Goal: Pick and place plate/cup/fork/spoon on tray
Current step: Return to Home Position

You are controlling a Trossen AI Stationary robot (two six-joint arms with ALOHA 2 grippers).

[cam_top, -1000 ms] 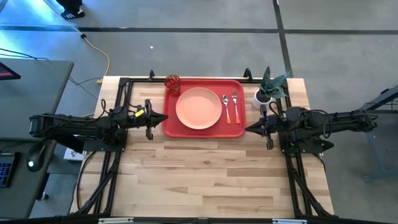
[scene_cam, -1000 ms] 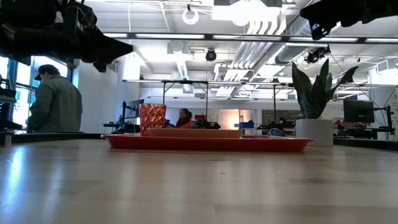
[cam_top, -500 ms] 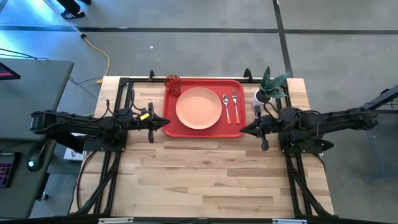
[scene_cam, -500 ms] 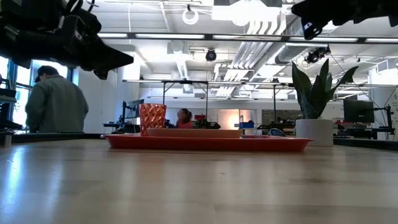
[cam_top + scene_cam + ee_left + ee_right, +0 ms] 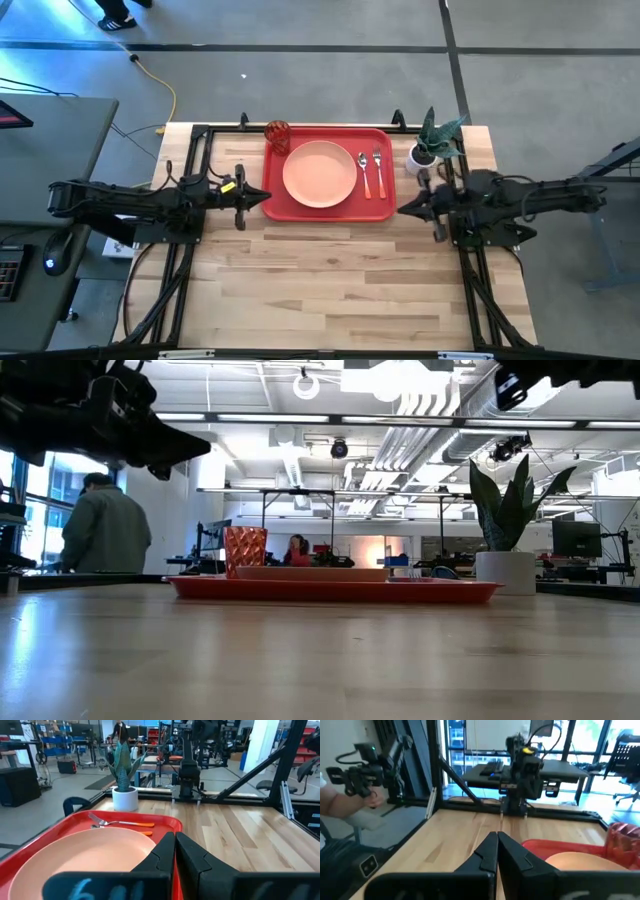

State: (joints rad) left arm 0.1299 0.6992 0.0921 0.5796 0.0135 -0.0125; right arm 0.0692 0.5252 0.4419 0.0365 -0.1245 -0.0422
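Note:
The red tray (image 5: pixel 275 198) lies at the table's far middle. On it lie the peach-pink plate (image 5: pixel 319 174), the orange-handled spoon (image 5: pixel 364 176) and the fork (image 5: pixel 379 174); the red-orange cup (image 5: pixel 277 135) stands at its far left corner. My left gripper (image 5: pixel 268 194) is shut and empty, above the tray's left edge. My right gripper (image 5: pixel 398 209) is shut and empty, just right of the tray's right edge. The plate (image 5: pixel 80 855) and the fork (image 5: pixel 117 823) show in the left wrist view; the cup (image 5: pixel 623 842) shows in the right wrist view.
A white pot with a green plant (image 5: pixel 424 150) stands right of the tray at the far edge. Dark frame rails (image 5: pixel 195 160) run along the table's left, right and far sides. Bare wood (image 5: pixel 330 280) fills the near half. People show in the room beyond (image 5: pixel 100 530).
My right gripper moved a little toward the tray, then drew back toward the table's right edge. My left gripper crept slightly toward the tray and back. Both stayed shut. The things on the tray have not moved.

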